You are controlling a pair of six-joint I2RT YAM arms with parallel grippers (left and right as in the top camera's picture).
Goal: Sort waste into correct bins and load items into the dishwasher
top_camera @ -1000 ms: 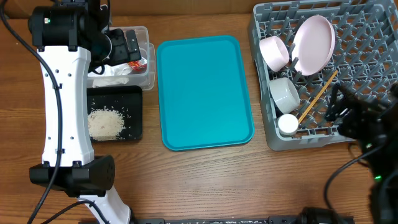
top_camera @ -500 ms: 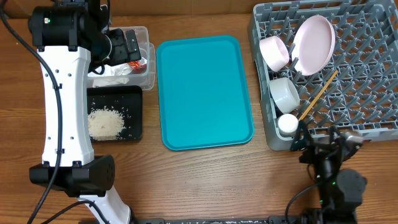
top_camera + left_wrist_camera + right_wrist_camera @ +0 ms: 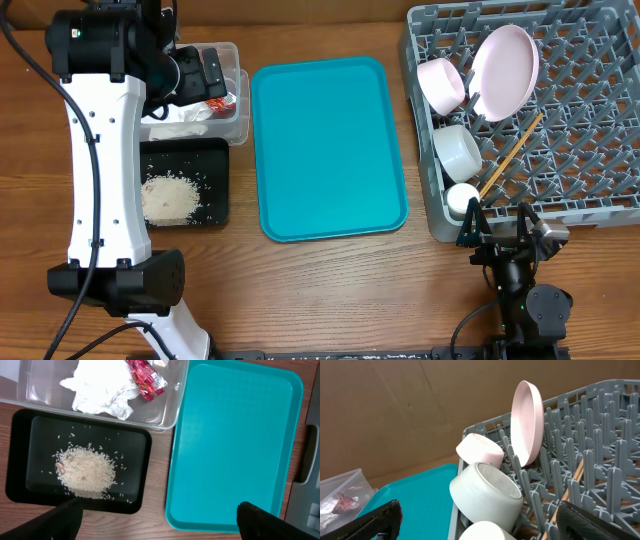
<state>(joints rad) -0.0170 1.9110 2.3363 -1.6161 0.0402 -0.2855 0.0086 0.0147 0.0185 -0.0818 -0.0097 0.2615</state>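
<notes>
Left gripper point(image 3: 157, 512), right gripper point(image 3: 497, 228): spread wide, empty. Napkin point(image 3: 102, 390), wrapper point(image 3: 145, 377) in tub point(image 3: 175, 415); rice point(image 3: 85, 470) in black tray point(image 3: 20, 460); plate point(image 3: 503, 68), pink bowl point(image 3: 441, 85), grey-white bowl point(image 3: 458, 150), cup point(image 3: 462, 198), chopsticks point(image 3: 510, 155) in dish rack point(image 3: 600, 200). Sorting and loading judged complete; next, retract both.

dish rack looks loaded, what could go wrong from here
The chopsticks lie slanted across the pegs and might slip through the dish rack grid. The right gripper hangs open close to the small white cup; a careless swing could knock it.
</notes>
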